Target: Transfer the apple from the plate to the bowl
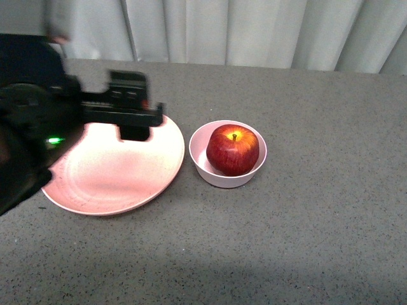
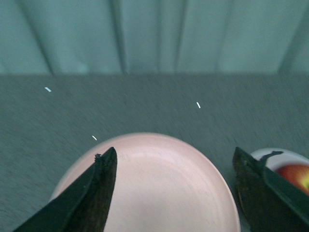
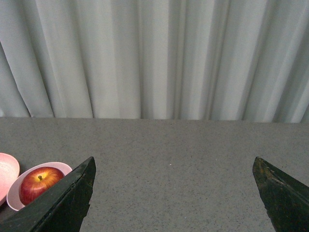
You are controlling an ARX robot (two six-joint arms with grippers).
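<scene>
The dark red apple (image 1: 233, 149) sits inside the small pale pink bowl (image 1: 198, 147) at the table's middle. To its left lies the wide salmon-pink plate (image 1: 114, 178), bare on top. My left gripper (image 1: 135, 130) hovers open over the plate's far part, nothing between its fingers. In the left wrist view the plate (image 2: 159, 188) fills the gap of the left gripper (image 2: 175, 154), and the apple (image 2: 295, 175) peeks past one finger. My right gripper (image 3: 174, 166) is open over bare table, with the bowl (image 3: 17, 191) and apple (image 3: 39, 183) off to one side.
A grey speckled table (image 1: 318, 222) carries everything. A pale pleated curtain (image 1: 254, 28) hangs behind its far edge. My left arm (image 1: 32, 127) covers the plate's left side in the front view. The right arm is out of the front view.
</scene>
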